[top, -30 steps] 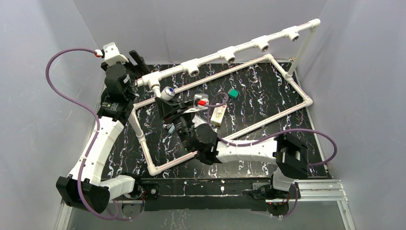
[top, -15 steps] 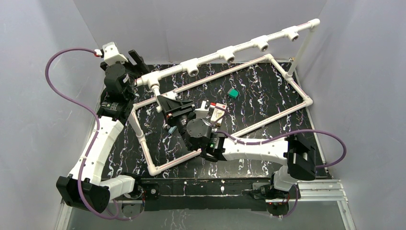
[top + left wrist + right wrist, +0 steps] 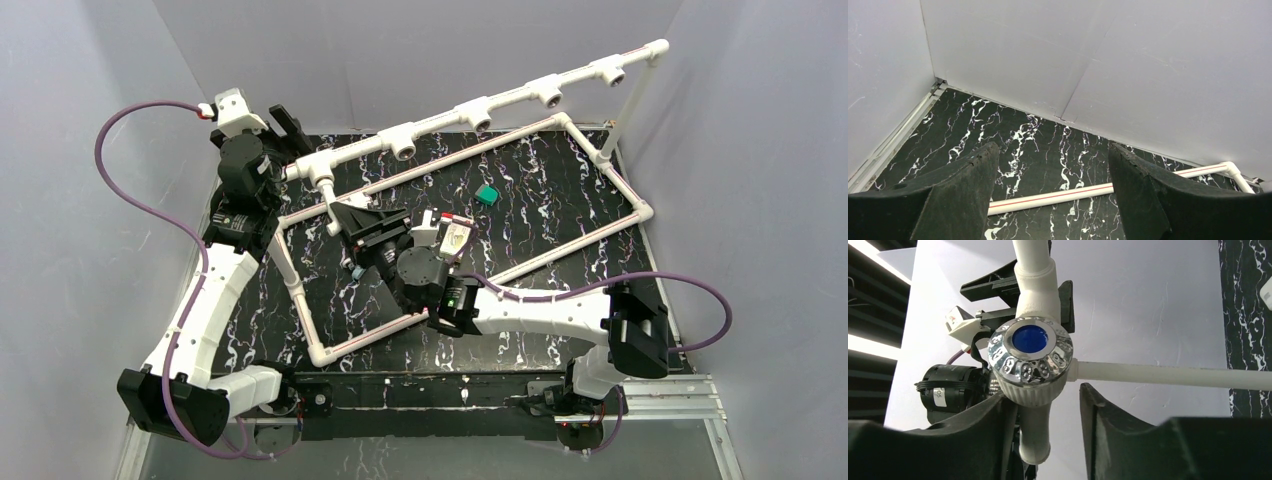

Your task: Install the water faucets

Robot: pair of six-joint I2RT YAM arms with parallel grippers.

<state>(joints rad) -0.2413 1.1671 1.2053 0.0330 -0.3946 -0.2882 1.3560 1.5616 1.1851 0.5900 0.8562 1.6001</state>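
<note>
A white faucet with a chrome knob and blue centre point(image 3: 1029, 360) hangs from the leftmost tee socket point(image 3: 1035, 282) of the pipe rail. Its spout point(image 3: 1034, 437) points down between my right gripper's fingers. My right gripper point(image 3: 1045, 395) is open around it: the spout lies against the left finger point(image 3: 993, 435), with a clear gap to the right finger point(image 3: 1103, 430). In the top view my right gripper point(image 3: 362, 228) covers part of the faucet below that tee point(image 3: 325, 178). My left gripper point(image 3: 1053, 150) is open and empty, behind the rail's left end point(image 3: 283, 125).
The raised rail carries several more empty tee sockets point(image 3: 405, 142) toward the back right. A rectangular white pipe frame point(image 3: 560, 252) lies on the black marbled floor. A small green piece point(image 3: 487, 194) and a white packet point(image 3: 457, 238) lie inside it. Grey walls enclose the area.
My right arm has turned at the wrist and its elbow has swung right. The faucet has turned too: its knob's chrome face showed in the top view a second ago, and now the knob's white side does. The left arm has not moved.
</note>
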